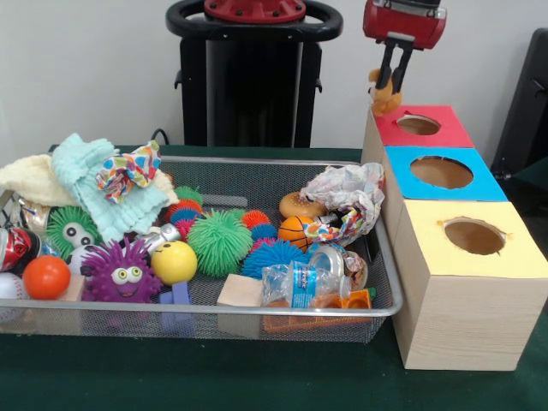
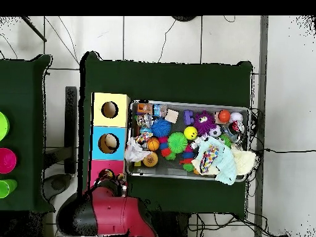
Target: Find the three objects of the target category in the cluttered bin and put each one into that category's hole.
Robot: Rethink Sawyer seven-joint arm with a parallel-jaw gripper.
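My pincer (image 1: 390, 86) grips a small orange toy (image 1: 383, 99) just behind the red box's hole (image 1: 419, 125), poised there for dropping it in, beside the cluttered bin (image 1: 257, 184).

A wire mesh bin (image 2: 247, 133) is seen on a dark green tabletop (image 2: 166, 77), packed with spiky balls, a purple spiky toy (image 2: 203, 118), a yellow ball (image 2: 191, 133) and pale cloths. Touching its left side, a three-hole box (image 2: 95, 145) is set: yellow, blue, red. The red arm (image 2: 114, 210) is positioned over the red section.
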